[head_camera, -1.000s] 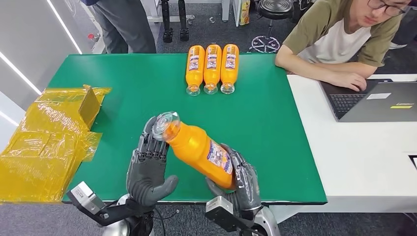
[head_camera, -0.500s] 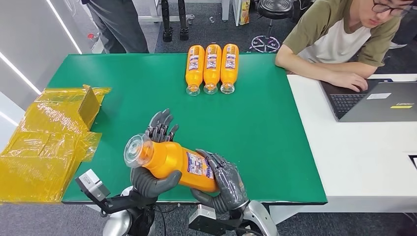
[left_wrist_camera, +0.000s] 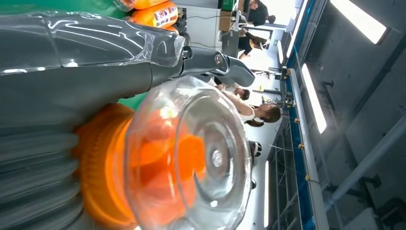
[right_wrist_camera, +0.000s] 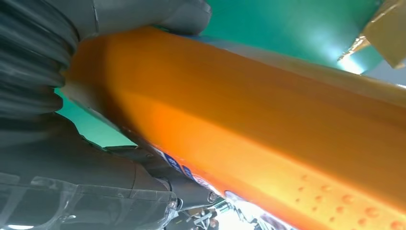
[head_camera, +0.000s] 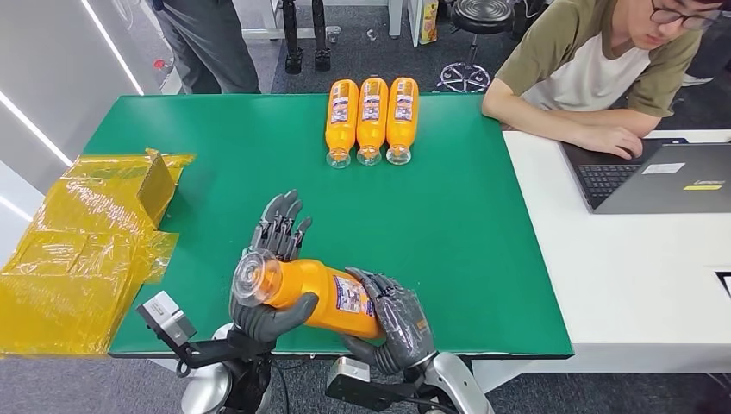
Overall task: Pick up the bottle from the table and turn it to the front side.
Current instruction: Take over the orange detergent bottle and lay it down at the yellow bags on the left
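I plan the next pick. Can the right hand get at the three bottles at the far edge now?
Probably not: the right hand grips the orange bottle, with the left hand open at its neck. The three bottles lie far across the green table.

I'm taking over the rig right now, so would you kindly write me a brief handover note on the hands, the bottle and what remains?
Left hand: open at the clear-capped end of the orange juice bottle, thumb underneath.
Right hand: holds the bottle's base end.
Bottle: lifted off the green table, lying roughly level near its front edge, label partly facing up.
Three similar orange bottles lie side by side at the far edge.
Done: pick-up.
Left: finish turning the label to the front; probably set it down.
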{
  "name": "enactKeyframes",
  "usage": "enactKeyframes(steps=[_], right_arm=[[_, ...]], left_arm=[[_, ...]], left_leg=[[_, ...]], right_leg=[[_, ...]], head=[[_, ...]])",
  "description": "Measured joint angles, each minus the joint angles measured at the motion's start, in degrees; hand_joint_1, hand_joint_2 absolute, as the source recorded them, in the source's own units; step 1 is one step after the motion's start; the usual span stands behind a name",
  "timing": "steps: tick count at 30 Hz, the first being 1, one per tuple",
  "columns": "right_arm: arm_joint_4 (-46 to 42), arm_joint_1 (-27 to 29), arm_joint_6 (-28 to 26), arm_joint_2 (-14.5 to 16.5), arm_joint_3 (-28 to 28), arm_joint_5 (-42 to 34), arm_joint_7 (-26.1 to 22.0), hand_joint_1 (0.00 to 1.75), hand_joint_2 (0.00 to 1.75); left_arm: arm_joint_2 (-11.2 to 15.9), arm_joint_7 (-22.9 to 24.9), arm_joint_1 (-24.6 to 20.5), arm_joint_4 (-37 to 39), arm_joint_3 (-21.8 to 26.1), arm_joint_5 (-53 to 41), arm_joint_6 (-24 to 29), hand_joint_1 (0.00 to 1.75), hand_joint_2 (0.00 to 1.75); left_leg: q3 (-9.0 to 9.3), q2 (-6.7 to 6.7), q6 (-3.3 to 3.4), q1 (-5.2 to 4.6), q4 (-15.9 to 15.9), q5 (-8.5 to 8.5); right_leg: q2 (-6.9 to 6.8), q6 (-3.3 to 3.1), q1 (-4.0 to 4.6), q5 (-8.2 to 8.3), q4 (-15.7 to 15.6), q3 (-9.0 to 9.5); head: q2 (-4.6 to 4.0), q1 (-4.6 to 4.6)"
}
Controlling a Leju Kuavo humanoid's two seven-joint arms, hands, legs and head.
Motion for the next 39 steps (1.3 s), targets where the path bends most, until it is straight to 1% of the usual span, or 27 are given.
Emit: enactKeyframes(steps=[4,6,10,14,15,18,19,26,30,32,35,37,39], right_arm=[[0.31,-0.94,0.49,0.00,-0.04,0.83,0.30,1.75,1.75],[0.37,-1.23,0.66,0.00,-0.09,0.96,0.55,1.75,1.75],[0.48,-1.49,0.69,0.00,-0.28,0.98,0.86,1.75,1.75],[0.51,-1.64,0.63,0.00,-0.55,1.03,1.04,1.75,1.75],[0.51,-1.71,0.59,0.00,-0.61,1.12,1.05,1.58,1.75],[0.51,-1.85,0.17,0.04,-0.67,1.79,1.04,0.27,1.75],[0.52,-1.86,-0.17,0.10,-0.67,2.05,1.04,0.00,1.75],[0.64,-1.83,-2.93,1.26,-0.67,0.83,1.02,0.00,1.75],[0.41,-1.74,-7.21,1.74,-0.70,-4.02,-1.56,0.00,1.75],[-0.24,-1.38,-9.86,1.88,-0.75,-7.97,-3.61,0.00,1.75],[-2.01,-0.55,-13.00,1.90,-0.87,-11.95,-5.54,0.00,1.75],[-3.56,0.38,-14.46,1.89,-1.13,-13.06,-6.09,0.00,1.75],[-4.98,1.53,-15.29,1.88,-1.38,-13.68,-6.48,0.00,1.75]], left_arm=[[-0.07,0.00,-0.35,0.03,0.28,-0.01,-0.07,1.46,1.75],[-0.07,0.00,-0.50,0.03,0.38,-0.07,-0.10,1.47,1.75],[-0.05,0.04,-0.76,0.03,0.44,-0.16,-0.14,1.75,1.75],[-0.04,0.05,-0.80,0.03,0.45,-0.31,-0.58,1.75,1.75],[-0.04,0.05,-0.80,0.03,0.45,-0.34,-0.77,1.75,1.75],[-0.04,0.04,-0.82,0.03,0.44,-0.34,-0.98,1.75,1.75],[-0.04,0.04,-0.85,0.03,0.44,-0.34,-0.98,1.75,1.75],[-0.07,0.04,-0.99,0.03,0.39,-0.33,-0.97,1.75,1.75],[-0.07,0.23,-1.00,-0.01,0.39,-0.69,0.93,1.75,1.75],[0.00,0.46,-1.00,-0.24,0.44,-2.18,3.78,1.75,1.75],[0.61,0.57,-0.67,-1.30,1.20,-7.81,10.89,1.75,1.75],[1.47,1.18,-0.10,-3.17,2.91,-13.99,16.63,1.75,1.75],[2.45,2.89,0.41,-5.63,5.41,-22.75,22.09,1.75,1.75]], left_leg=[[0.00,0.01,0.00,0.00,0.00,0.00],[0.00,0.00,0.00,0.00,0.00,0.00],[0.00,0.01,0.00,0.00,0.00,0.00],[0.00,0.01,0.00,0.00,0.00,0.00],[0.00,0.01,0.00,0.00,0.00,0.00],[0.00,0.00,0.00,0.00,0.00,0.00],[0.00,0.00,0.00,0.00,0.00,0.00],[0.00,0.00,0.00,0.00,0.00,0.00],[-0.01,0.00,0.00,0.00,0.00,0.00],[-0.02,-0.01,0.00,0.00,0.00,0.00],[-0.02,0.00,0.00,0.00,-0.01,0.00],[-0.01,0.02,-0.01,0.02,-0.01,0.00],[-0.01,0.01,-0.01,0.03,-0.01,0.00]], right_leg=[[0.00,0.00,0.00,0.00,0.00,0.00],[0.00,0.00,0.00,0.00,0.00,0.00],[0.00,0.00,0.00,0.00,0.00,0.00],[0.00,0.00,0.00,0.00,0.00,0.00],[0.00,0.00,0.00,0.00,0.00,0.00],[0.00,0.00,0.00,0.00,0.00,0.00],[0.00,0.00,0.00,0.00,0.00,0.00],[0.00,0.00,0.00,0.00,0.00,0.00],[0.00,0.00,0.00,0.00,0.00,0.00],[-0.01,0.00,0.00,0.00,0.01,0.01],[0.02,0.00,0.00,0.00,0.02,0.00],[0.05,-0.01,0.00,-0.01,0.02,-0.01],[0.04,-0.03,0.01,-0.02,0.04,-0.02]], head=[[0.00,0.00],[0.00,0.00],[0.00,0.00],[0.00,0.00],[0.00,0.00],[0.00,0.00],[0.00,0.00],[0.00,0.00],[0.00,0.00],[0.00,0.01],[0.00,0.00],[0.00,-0.01],[0.00,-0.01]])
